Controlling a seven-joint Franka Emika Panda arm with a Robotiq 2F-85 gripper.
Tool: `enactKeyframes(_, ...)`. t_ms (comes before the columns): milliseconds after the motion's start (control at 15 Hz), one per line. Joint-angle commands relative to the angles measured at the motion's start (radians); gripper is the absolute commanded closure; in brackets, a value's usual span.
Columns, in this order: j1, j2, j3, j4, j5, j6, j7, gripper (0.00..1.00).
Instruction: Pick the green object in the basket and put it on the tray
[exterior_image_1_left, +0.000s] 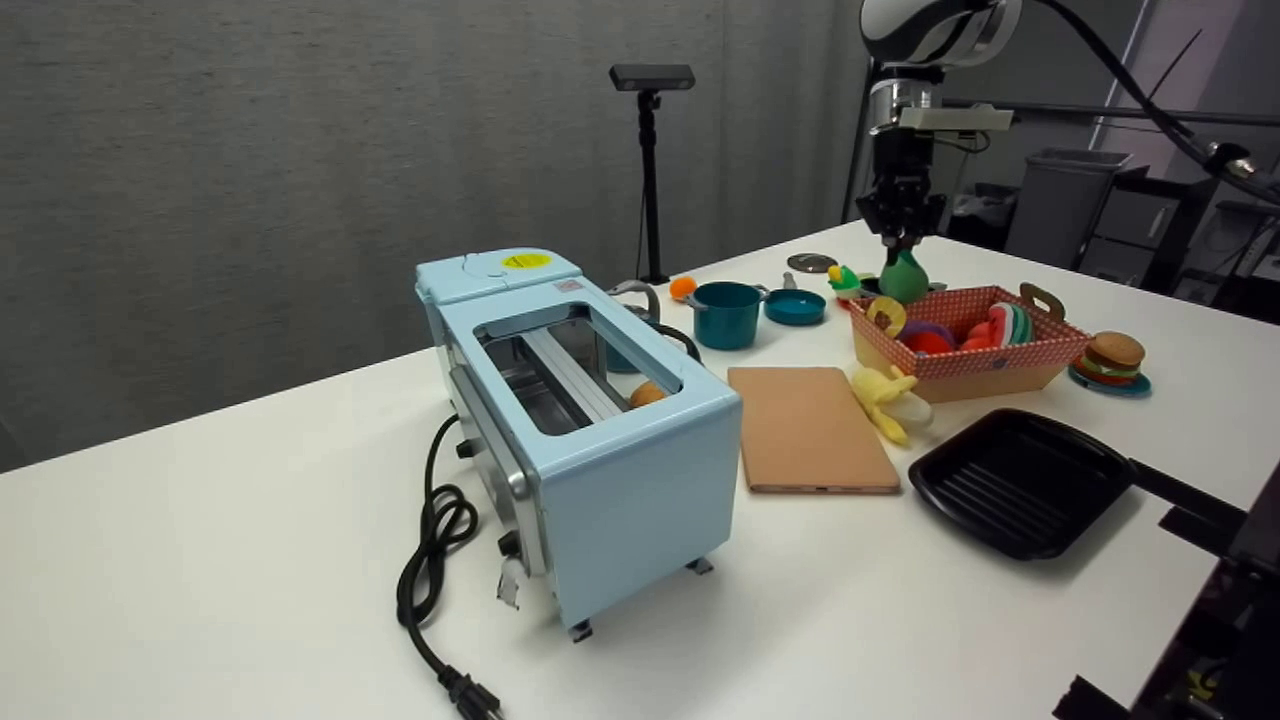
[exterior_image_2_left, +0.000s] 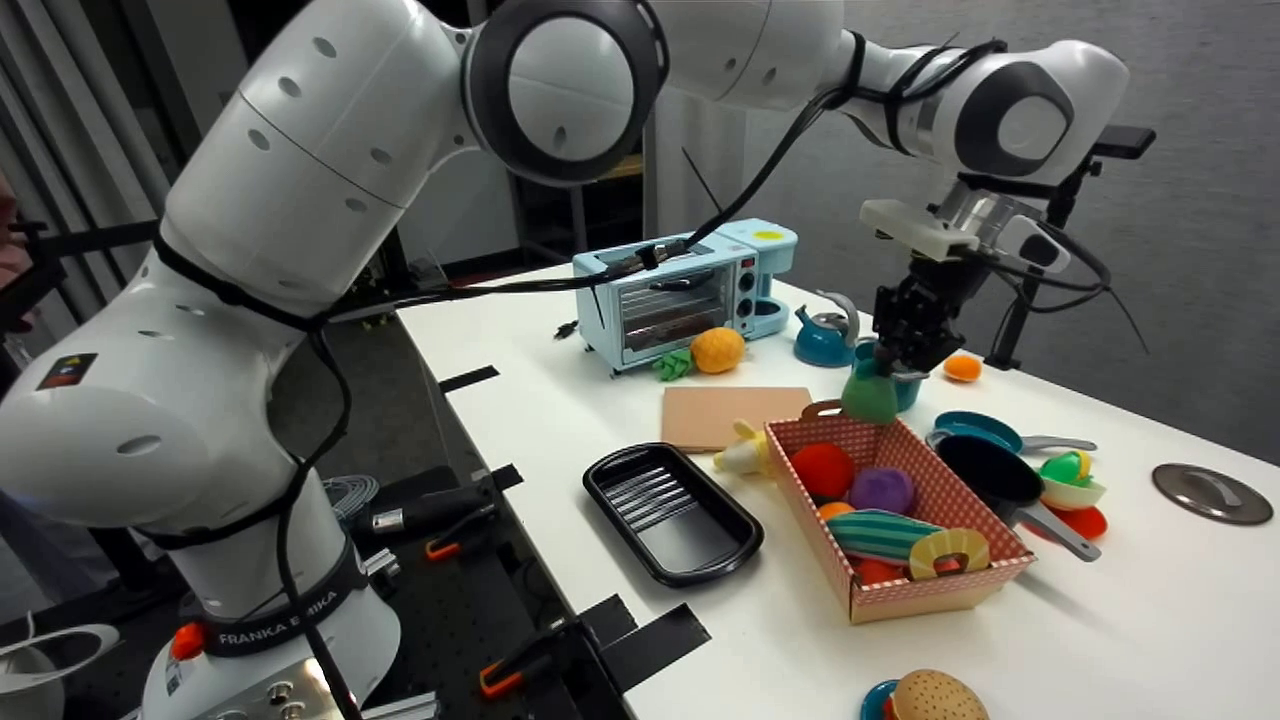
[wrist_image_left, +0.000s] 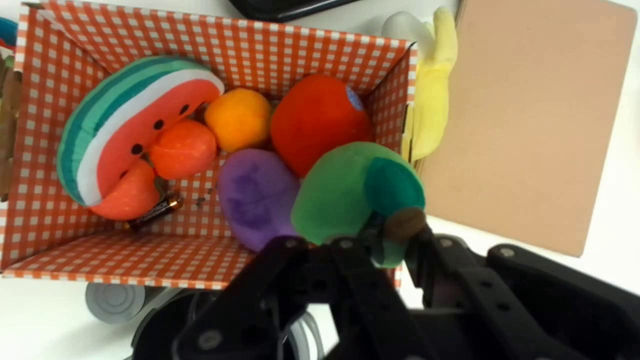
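Note:
The green object (wrist_image_left: 335, 190) is a plush pear-like piece with a teal patch and a brown stem. My gripper (wrist_image_left: 398, 227) is shut on its stem. In both exterior views the green object (exterior_image_1_left: 904, 280) (exterior_image_2_left: 868, 398) hangs upright below the gripper (exterior_image_1_left: 900, 248) (exterior_image_2_left: 882, 362), at about the height of the basket's rim or above. The basket (exterior_image_1_left: 1000, 378) (exterior_image_2_left: 925, 602) (wrist_image_left: 240, 47) has red checked sides. It holds a watermelon slice, a purple piece and red and orange pieces. The black tray (exterior_image_1_left: 1030, 480) (exterior_image_2_left: 690, 540) lies beside the basket; only its edge (wrist_image_left: 285, 9) shows in the wrist view.
A brown board (exterior_image_1_left: 812, 430) and a yellow banana (exterior_image_1_left: 884, 402) lie beside the basket. A blue toaster (exterior_image_1_left: 640, 500) stands beyond the board. A hamburger (exterior_image_1_left: 1110, 358) sits at the basket's other end. A teal pot (exterior_image_1_left: 728, 315) and pans (exterior_image_2_left: 985, 475) stand behind.

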Motion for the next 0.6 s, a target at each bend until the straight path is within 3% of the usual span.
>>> enactKeyframes(0, 0.060, -0.165, -0.006, -0.240, -0.013, 0.087, 0.053, 0.97)
enactKeyframes(533, 0.196, -0.343, 0.000, -0.592, -0.066, 0.195, 0.145, 0.97)
